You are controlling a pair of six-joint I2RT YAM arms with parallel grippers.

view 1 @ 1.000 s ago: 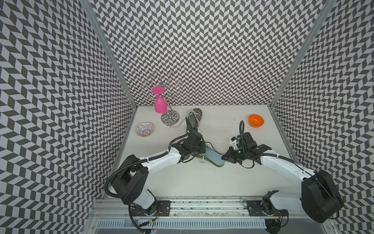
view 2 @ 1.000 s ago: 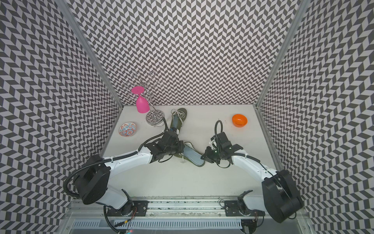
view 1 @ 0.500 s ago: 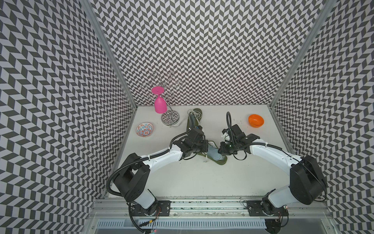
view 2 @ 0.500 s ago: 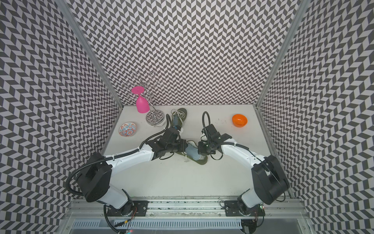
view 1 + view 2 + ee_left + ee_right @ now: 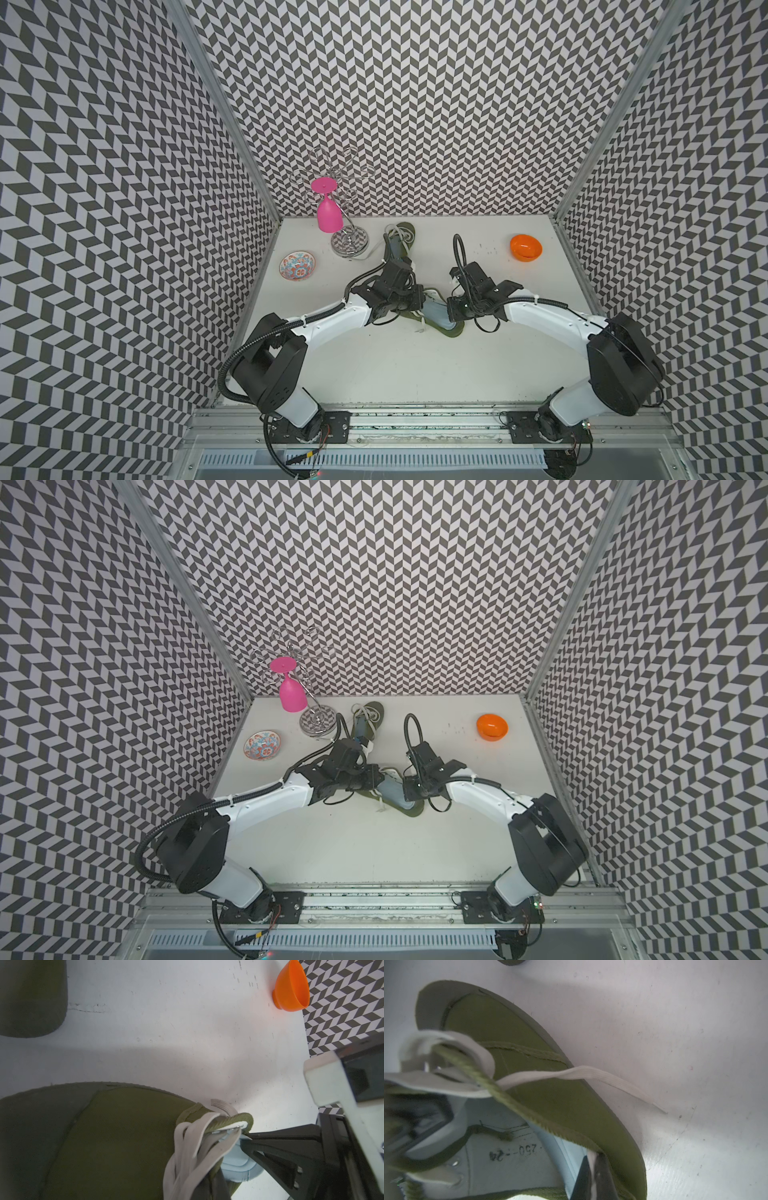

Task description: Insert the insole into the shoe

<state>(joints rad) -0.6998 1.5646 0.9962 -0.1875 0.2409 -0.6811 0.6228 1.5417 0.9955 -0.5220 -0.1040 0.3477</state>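
White tabletop (image 5: 415,374); arms (image 5: 332,320) angle inward, gripping shoe (image 5: 454,333), insole (image 5: 434,318).

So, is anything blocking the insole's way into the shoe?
The insole, gripped by the right end effector, is already partly inside the shoe. Bunched laces cross the opening toward the toe, where the left end effector holds the shoe. Nothing else visible blocks it.

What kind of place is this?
Likely a robot test booth, not a home. Zigzag walls box in a white table, and the left arm and right arm sit on a metal rail.
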